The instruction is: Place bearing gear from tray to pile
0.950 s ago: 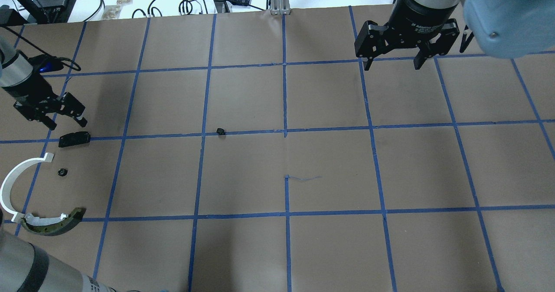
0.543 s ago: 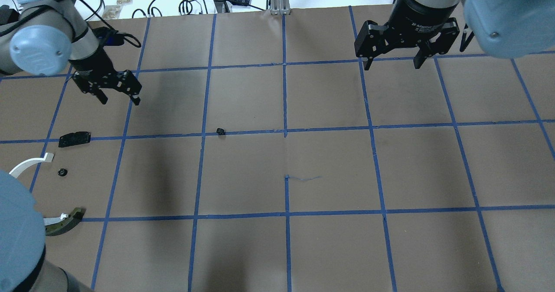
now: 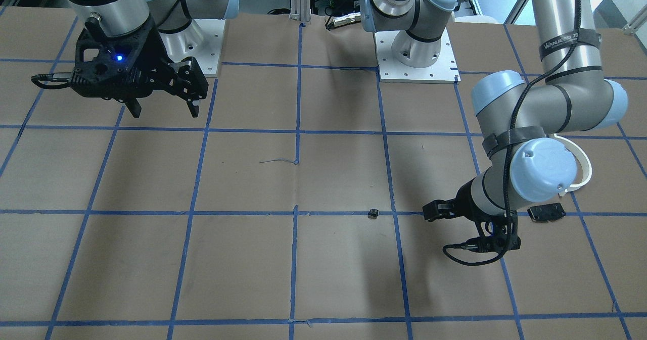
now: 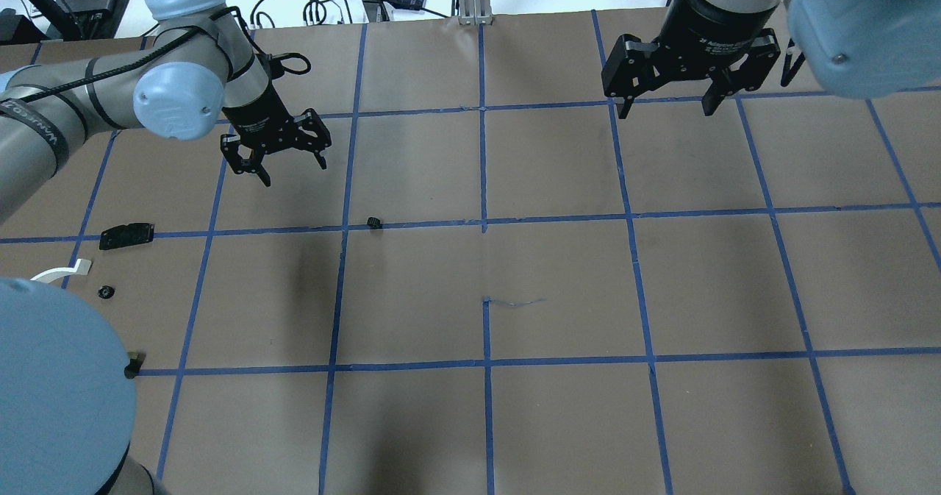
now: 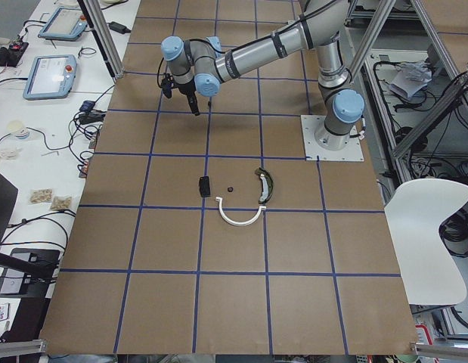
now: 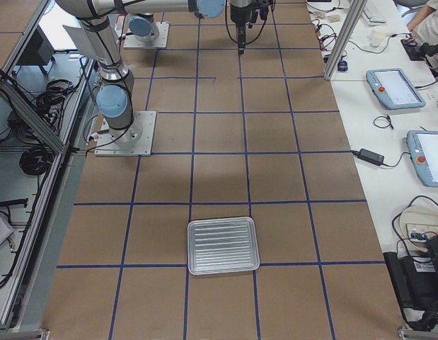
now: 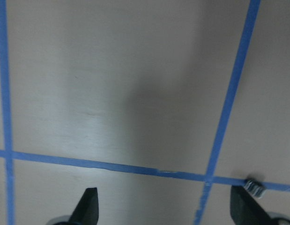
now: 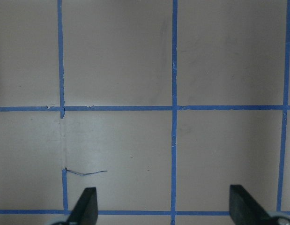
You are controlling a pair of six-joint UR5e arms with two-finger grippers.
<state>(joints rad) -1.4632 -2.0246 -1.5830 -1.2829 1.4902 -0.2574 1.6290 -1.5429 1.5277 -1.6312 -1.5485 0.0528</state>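
A small black bearing gear (image 4: 374,222) lies alone on a blue tape line (image 3: 373,212). My left gripper (image 4: 276,149) is open and empty, hovering beyond and left of it. In the left wrist view (image 7: 163,206) the gear (image 7: 254,187) sits near one fingertip. The pile at the table's left holds a flat black plate (image 4: 126,235), a white half-ring (image 5: 241,219), an olive-and-white curved piece (image 5: 264,184) and a second small black gear (image 4: 107,291). The silver tray (image 6: 223,245) looks empty. My right gripper (image 4: 665,109) is open and empty, high over the far right.
My left arm's elbow (image 4: 59,385) hangs over the pile and hides most of the half-ring and the curved piece in the overhead view. Brown paper with a blue tape grid (image 4: 485,223) covers the table. Cables and devices (image 4: 331,2) lie beyond its far edge.
My left gripper has swung from just above the black plate to the right and farther from me, staying open. Its elbow now covers much of the pile. The right arm has not moved.
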